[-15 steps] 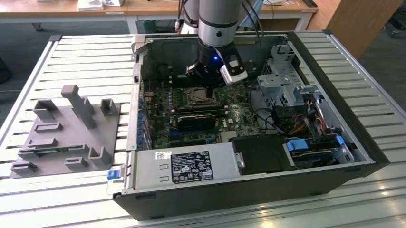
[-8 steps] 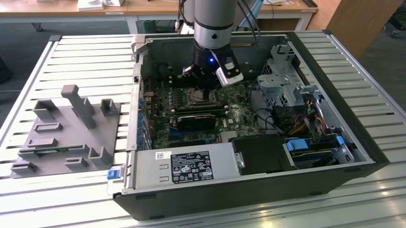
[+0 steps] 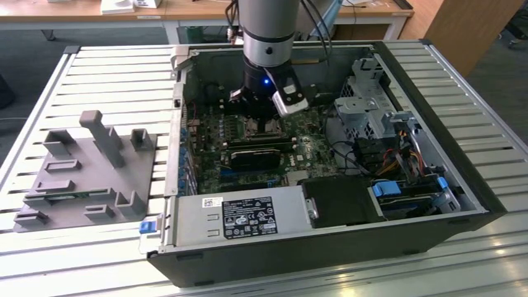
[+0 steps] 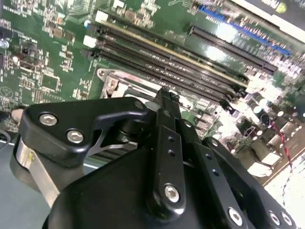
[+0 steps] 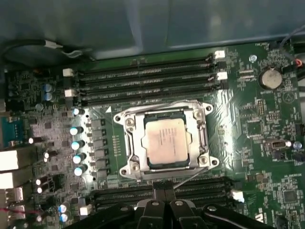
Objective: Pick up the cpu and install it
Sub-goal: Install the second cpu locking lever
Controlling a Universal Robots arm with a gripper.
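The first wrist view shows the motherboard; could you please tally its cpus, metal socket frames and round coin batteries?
cpu: 1
socket frame: 1
coin battery: 1
Total: 3

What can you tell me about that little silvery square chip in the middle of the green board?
The cpu is a small flat square with a silvery-grey metal top plate bearing faint print and a darker green rim. In the first wrist view it lies flat inside the metal-framed socket on the green motherboard, between rows of long black slots. The gripper sits near it, not touching.
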